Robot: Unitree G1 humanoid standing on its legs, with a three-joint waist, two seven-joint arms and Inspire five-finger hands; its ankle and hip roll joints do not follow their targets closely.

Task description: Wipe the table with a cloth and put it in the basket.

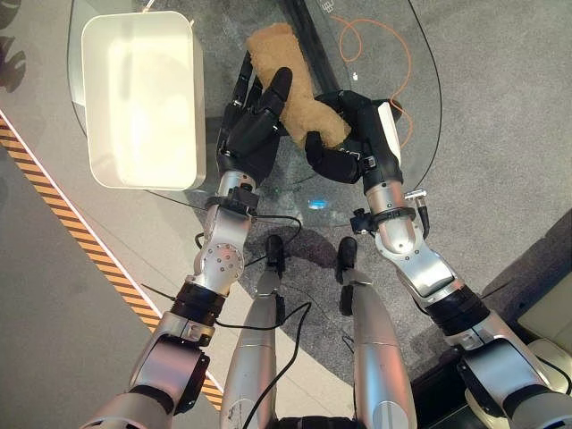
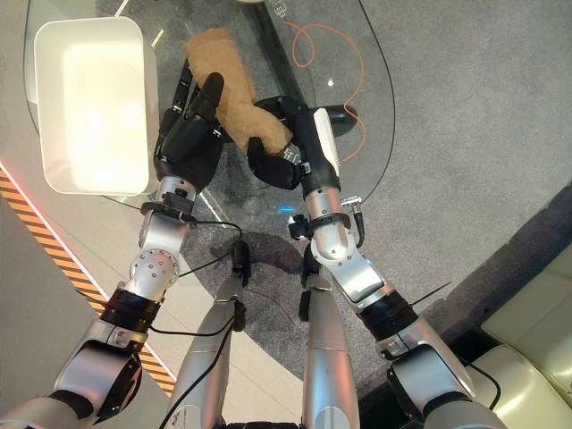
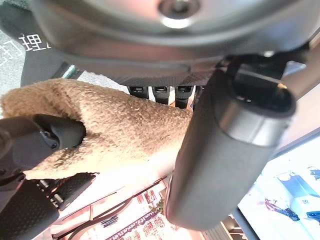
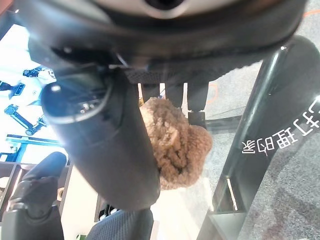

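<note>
Cloth: a tan, fluffy cloth (image 1: 290, 85) is held in a long strip above the glass table (image 1: 407, 98), running from the far side toward the robot, its near end caught between the two hands.
Left hand: the left hand (image 1: 255, 125) sits on the cloth's left edge, palm over the table; its fingers (image 1: 275, 89) reach out fairly straight, one lying across the top of the cloth. In the left wrist view the thumb stands beside the cloth (image 3: 110, 125) without closing round it, so the hand is open and pressing, not clutching.
Right hand: the right hand (image 1: 353, 134) is at the cloth's near right end. Its fingers (image 1: 315, 147) curl in against the tan fabric, and the right wrist view shows the bunched end of the cloth (image 4: 175, 142) pinched between the thumb and the fingers.
Basket: a white, rectangular basket (image 1: 143, 98) stands on the left part of the table, just beside the left hand and apart from the cloth; nothing can be seen inside it.
Table: round, clear glass, with grey floor showing through it.
Cord: an orange cord (image 1: 375, 45) loops on the floor seen through the glass, beyond the right hand.
Floor tape: a strip of black and orange striped tape (image 1: 63, 214) runs across the floor to the left of the table.
</note>
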